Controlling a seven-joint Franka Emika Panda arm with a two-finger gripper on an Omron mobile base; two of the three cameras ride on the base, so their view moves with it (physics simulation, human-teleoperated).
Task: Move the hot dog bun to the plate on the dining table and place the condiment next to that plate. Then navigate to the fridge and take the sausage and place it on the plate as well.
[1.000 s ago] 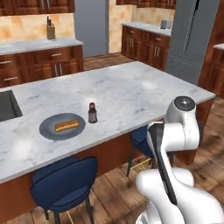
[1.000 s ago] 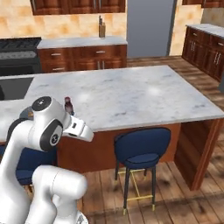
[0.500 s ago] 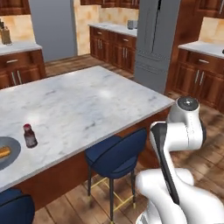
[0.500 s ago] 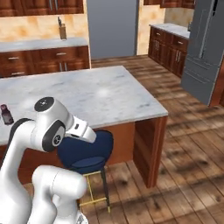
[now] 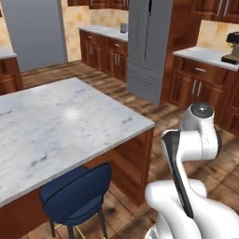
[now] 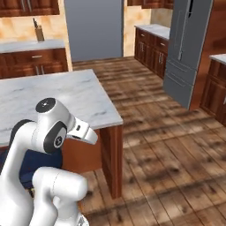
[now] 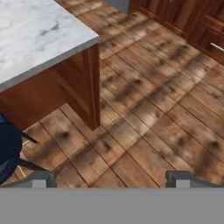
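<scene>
- The dining table (image 5: pixel 60 116) has a smooth white-grey marble top with faint veining and a square corner, on a reddish wood base; in the hand view the same corner (image 7: pixel 39 35) sits over a straight wooden leg.
- A blue stool (image 5: pixel 77 191) with a rounded padded seat and thin legs is tucked just beside the table's near edge.
- The fridge (image 5: pixel 148 46) is a tall flat grey metal block with wide drawers at its base; from the right base view it (image 6: pixel 187 48) stands between dark wood cabinets.
- The fingers (image 7: pixel 111 179) are small dark grey tips set far apart, nothing between them, above bare wood-plank floor (image 7: pixel 157 109).
- Compared with a second ago, the whole picture has shifted: the base has driven on, so the plate, bun and bottle that lay on the table top have passed out of sight and the fridge looms closer.
- The arm keeps its folded pose, white shell with dark joints.
- The floor is brown planks with dark knots; orange tiles (image 5: pixel 77 21) back the marble-topped counters (image 5: pixel 205 56) along the walls.
</scene>
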